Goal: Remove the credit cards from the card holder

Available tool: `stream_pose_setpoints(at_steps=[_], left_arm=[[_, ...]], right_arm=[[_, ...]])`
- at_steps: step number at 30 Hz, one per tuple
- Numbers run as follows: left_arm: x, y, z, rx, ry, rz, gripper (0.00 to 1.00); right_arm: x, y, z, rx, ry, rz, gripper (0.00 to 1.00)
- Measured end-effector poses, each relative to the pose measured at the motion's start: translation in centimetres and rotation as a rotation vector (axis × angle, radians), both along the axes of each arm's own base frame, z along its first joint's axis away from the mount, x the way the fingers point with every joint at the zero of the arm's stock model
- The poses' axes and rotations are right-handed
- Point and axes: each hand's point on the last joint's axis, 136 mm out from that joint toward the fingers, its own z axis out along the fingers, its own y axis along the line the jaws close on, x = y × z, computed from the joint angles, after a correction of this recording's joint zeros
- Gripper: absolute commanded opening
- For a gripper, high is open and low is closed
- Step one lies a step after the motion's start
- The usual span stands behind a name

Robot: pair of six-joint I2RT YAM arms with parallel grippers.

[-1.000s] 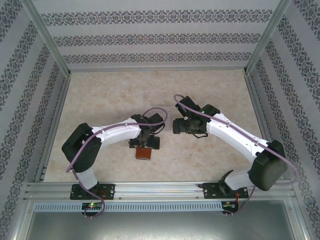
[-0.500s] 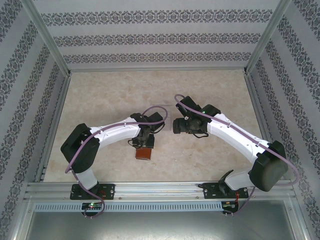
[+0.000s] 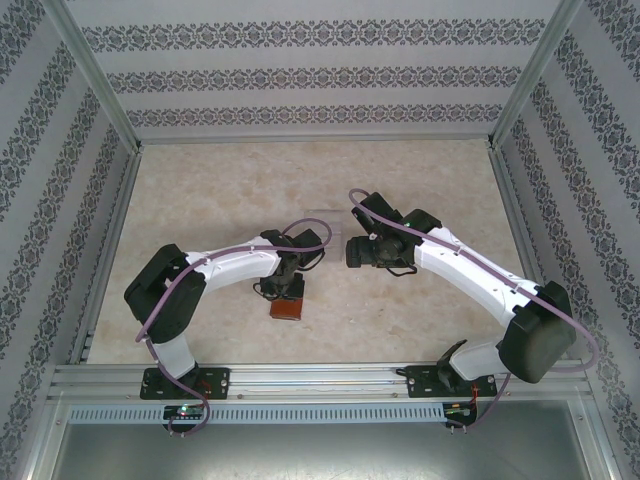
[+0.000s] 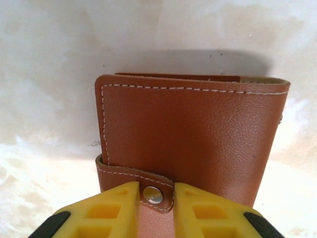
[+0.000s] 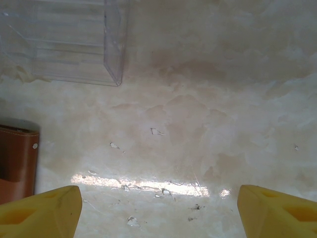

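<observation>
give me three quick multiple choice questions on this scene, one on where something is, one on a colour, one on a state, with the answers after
1. In the right wrist view, where is the clear plastic box?
A upper left
B lower right
C between the fingers

2. What colour is the outside of the card holder?
A reddish brown
B blue
C black

3. How is the right end effector?
A shut on a card
B open, nothing between its fingers
C shut on the box

Answers:
1 A, the box lies in the top left corner of that view.
2 A, the left wrist view shows brown leather with pale stitching.
3 B, its yellow fingers stand far apart over bare table.
</observation>
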Motion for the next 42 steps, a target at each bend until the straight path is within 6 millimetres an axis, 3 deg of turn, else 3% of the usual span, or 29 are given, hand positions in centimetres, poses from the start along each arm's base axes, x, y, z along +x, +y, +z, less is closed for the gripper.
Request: stream_pose_setpoints(at_steps=[6, 14, 27, 32, 42], left_arm=[[0.0, 0.0, 0.1, -0.001, -0.002, -0.003, 0.1], [-0.2, -0.6, 1.0, -0.059, -0.016, -0.004, 0.06], [-0.7, -4.6, 2.8, -0.346, -0.041, -0.025, 0.02], [-0.6, -5.9, 2.8, -0.424, -0.04, -0.04, 0.01], [-1.0, -6.5, 3.0, -0.48, -0.041, -0.046, 0.0]], right_arm=[[-0.1, 0.0, -0.1, -0.001, 0.003, 0.0, 0.82], [-1.1, 0.4, -1.6, 0.018, 0.039, 0.012, 0.82], [-4.6, 3.9, -5.1, 0.213, 0.155, 0.025, 0.77], [-5.1, 5.8, -5.4, 0.304, 0.172, 0.034, 0.68], [-4.9, 9.0, -6.5, 0.412, 0.21, 0.043, 0.48]])
